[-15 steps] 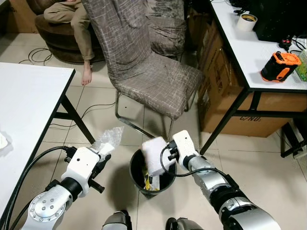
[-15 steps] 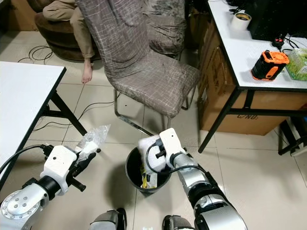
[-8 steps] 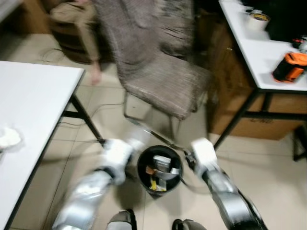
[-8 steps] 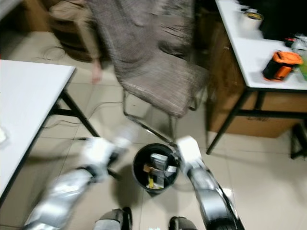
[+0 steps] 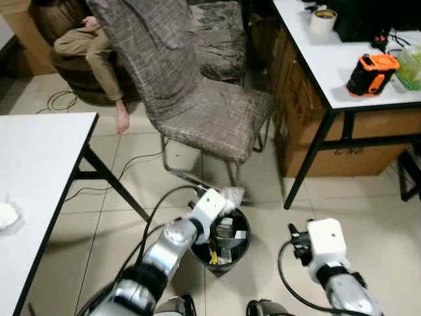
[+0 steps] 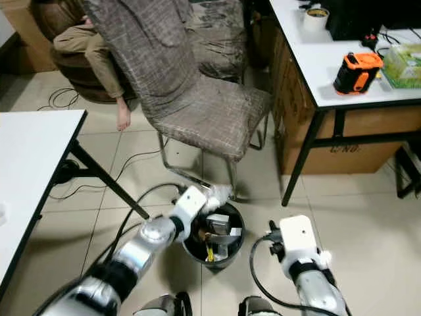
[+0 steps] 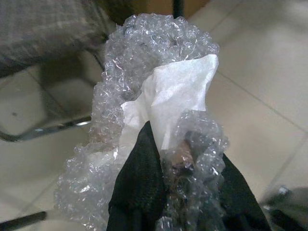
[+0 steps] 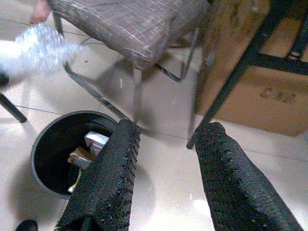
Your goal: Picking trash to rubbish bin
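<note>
A black rubbish bin [image 5: 245,248] stands on the tiled floor in front of my feet, with a white box [image 5: 224,228] and several wrappers inside. My left gripper [image 5: 222,201] reaches over the bin's left rim, shut on a wad of bubble wrap [image 5: 234,194]. In the left wrist view the bubble wrap [image 7: 144,72] is bunched around a white tissue [image 7: 178,96] between the black fingers [image 7: 142,192]. My right gripper [image 8: 168,127] is open and holds nothing; it hangs to the right of the bin [image 8: 53,139], a little above the floor.
A chair with a grey checked cover [image 5: 197,112] stands just behind the bin. A white table [image 5: 39,171] with a crumpled tissue [image 5: 6,216] is on the left. The desk [image 5: 355,72] on the right has cardboard boxes [image 5: 302,131] under it. A person [image 5: 92,52] sits far back.
The right gripper has let go of the white box, which now lies in the bin, and pulled back to the right. The left gripper carried the bubble wrap rightwards over the bin.
</note>
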You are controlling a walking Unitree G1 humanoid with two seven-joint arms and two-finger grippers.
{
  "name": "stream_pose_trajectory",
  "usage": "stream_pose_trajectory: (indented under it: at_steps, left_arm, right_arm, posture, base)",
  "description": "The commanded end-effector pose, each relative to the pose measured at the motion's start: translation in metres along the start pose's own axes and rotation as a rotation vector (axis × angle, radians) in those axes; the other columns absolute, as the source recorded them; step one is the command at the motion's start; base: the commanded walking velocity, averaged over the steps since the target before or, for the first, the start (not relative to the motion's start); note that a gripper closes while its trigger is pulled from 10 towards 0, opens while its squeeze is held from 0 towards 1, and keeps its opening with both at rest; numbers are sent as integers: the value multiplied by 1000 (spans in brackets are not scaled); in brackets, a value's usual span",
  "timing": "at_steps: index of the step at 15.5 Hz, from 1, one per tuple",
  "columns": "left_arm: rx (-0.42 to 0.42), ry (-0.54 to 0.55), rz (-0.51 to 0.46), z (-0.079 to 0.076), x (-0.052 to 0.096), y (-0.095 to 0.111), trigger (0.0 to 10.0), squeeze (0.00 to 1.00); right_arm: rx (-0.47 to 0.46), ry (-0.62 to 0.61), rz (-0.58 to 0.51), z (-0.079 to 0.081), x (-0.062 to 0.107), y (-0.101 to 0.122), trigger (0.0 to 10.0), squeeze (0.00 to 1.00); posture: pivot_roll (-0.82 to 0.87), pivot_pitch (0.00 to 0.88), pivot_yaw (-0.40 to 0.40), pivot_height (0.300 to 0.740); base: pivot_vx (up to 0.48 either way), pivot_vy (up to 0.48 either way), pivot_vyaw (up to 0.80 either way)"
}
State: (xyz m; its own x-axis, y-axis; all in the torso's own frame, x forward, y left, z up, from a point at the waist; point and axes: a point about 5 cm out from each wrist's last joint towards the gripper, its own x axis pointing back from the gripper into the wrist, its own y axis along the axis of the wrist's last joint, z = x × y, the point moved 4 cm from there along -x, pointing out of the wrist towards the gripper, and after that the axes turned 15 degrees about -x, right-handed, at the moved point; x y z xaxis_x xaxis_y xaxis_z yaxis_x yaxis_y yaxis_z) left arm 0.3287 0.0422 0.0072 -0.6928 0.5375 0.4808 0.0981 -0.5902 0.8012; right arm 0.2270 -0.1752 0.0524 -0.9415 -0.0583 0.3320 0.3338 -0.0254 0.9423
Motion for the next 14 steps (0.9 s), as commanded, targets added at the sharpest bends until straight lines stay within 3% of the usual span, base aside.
stream_pose_trajectory:
  at_steps: [1, 3, 4, 5, 6, 8, 12, 13, 14]
  left_arm:
    - [0, 39, 22, 5, 0, -6, 10000, 0]
    - [14, 119, 35, 22, -1, -6, 10000, 0]
    - [33, 134, 36, 27, -2, -6, 10000, 263]
    - [41, 137, 34, 29, -2, -6, 10000, 427]
    - [44, 136, 31, 29, -2, -5, 10000, 733]
    - [53, 132, 23, 29, -3, -4, 10000, 729]
    - [72, 93, 1, 22, -6, -1, 10000, 737]
    - [80, 89, 0, 21, -6, -1, 10000, 820]
    - [94, 74, -6, 19, -6, -1, 10000, 1000]
  right_arm:
    - [1, 1, 4, 3, 5, 4, 10000, 0]
    - [-3, 29, 43, 10, 15, 3, 10000, 0]
    - [-10, 48, 59, 12, 18, 2, 10000, 0]
    - [-33, 83, 69, 17, 19, 3, 10000, 0]
    - [-80, 207, 93, 32, 22, 4, 10000, 0]
    - [-101, 340, 122, 45, 28, 7, 10000, 0]
    - [-95, 377, 156, 44, 29, 8, 10000, 0]
    - [-91, 381, 163, 43, 30, 8, 10000, 0]
    - [-90, 385, 170, 43, 30, 8, 10000, 0]
  posture:
    - [-259, 159, 123, 740]
    - [-261, 159, 115, 740]
    - [-260, 158, 112, 740]
    - [-259, 157, 109, 740]
    - [-257, 154, 103, 740]
    - [-255, 150, 97, 740]
    - [-246, 148, 86, 740]
    - [-245, 150, 85, 740]
    - [-245, 150, 85, 740]
  base:
    - [0, 0, 0]
    - [0, 0, 0]
    - [0, 0, 0]
    - [0, 0, 0]
    - [0, 0, 0]
    - [0, 0, 0]
    - [0, 0, 0]
    - [0, 0, 0]
    - [0, 0, 0]
